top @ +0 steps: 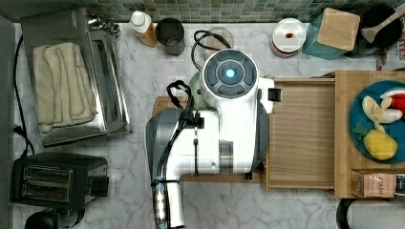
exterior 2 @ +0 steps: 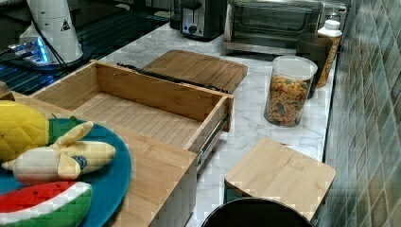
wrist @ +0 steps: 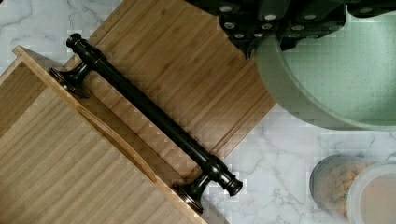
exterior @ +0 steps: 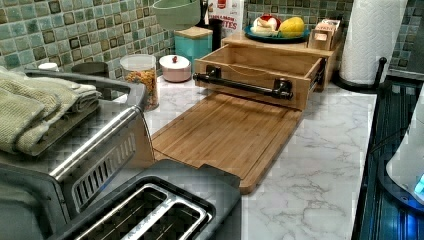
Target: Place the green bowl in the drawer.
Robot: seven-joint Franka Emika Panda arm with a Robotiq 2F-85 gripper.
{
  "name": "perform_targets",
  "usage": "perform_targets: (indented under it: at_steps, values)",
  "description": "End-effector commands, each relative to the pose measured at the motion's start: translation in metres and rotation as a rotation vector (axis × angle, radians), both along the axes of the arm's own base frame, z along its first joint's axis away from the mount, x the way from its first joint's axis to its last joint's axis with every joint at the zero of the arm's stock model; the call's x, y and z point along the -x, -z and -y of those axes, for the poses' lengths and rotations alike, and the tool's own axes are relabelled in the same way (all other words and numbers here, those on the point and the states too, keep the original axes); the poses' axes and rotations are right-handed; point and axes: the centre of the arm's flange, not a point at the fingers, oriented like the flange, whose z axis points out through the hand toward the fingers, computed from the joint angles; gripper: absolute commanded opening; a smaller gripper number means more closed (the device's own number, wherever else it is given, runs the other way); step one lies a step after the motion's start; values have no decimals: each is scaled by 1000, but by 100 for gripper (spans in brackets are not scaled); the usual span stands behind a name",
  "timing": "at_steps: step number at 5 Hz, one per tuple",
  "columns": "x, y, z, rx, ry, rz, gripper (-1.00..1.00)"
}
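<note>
A robot arm carries a bowl over a marble kitchen counter towards an open wooden drawer. Ahead of the hand and lower down, the drawer (wrist: 60, 163) stands pulled out with nothing in it, which suggests it has been left open to take the bowl from above. Its black bar handle (wrist: 149, 114) runs across the front wall, between the hand and the drawer's inside. On the hand's side of the handle a flat wooden cutting board (wrist: 187, 70) lies on the counter, its end tucked against the drawer front. The gripper (wrist: 268, 39) hangs above the board's far corner and is clamped onto the rim of the green bowl (wrist: 336, 70), one finger inside and one outside as far as can be seen. The bowl hangs off to one side of the hand, mouth up and about level, well clear of the counter. Holding it by the rim likely leaves the base free to be set down flat. Below and just past the bowl stands a clear jar of pasta (wrist: 336, 189). The bowl has not yet crossed the handle, so the move over the drawer remains
</note>
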Motion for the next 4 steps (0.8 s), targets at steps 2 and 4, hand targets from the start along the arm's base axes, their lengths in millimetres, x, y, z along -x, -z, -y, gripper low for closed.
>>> perform_targets:
  at_steps: [2,4]
  values:
    - [21,-3,44,38,103,90,-100]
    - [52,-8,141,-69,265,210,-100]
